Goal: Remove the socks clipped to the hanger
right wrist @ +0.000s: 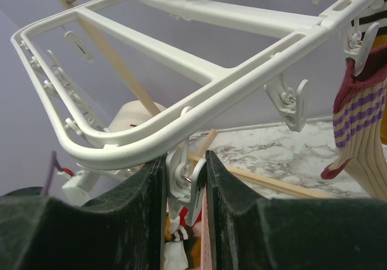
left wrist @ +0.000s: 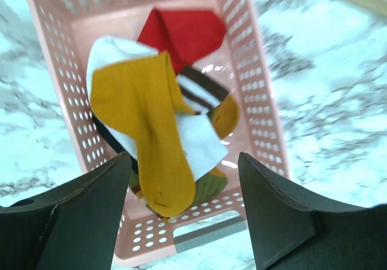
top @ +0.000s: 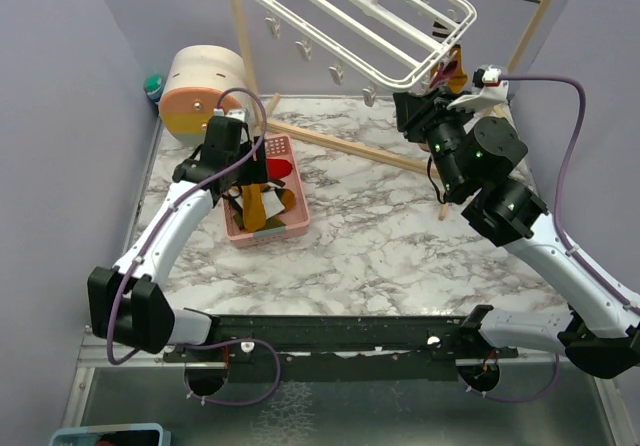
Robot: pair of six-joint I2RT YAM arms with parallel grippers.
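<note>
Currently the right gripper [right wrist: 185, 168] is pressed together on a white clip [right wrist: 192, 188] under the near rail of the hanger [right wrist: 199, 70], at the centre of the right wrist view. Whether that clip holds fabric cannot be told, as the fingers hide the area below it. A maroon striped sock [right wrist: 357, 109] hangs clipped at the right edge of that frame. Squeeze the clip levers squarely, confirm the mouth opens, then draw downward without tilting the frame. The left gripper [left wrist: 182, 156] is spread above the pink basket [left wrist: 266, 118], where a mustard sock [left wrist: 142, 118] and others lie.
</note>
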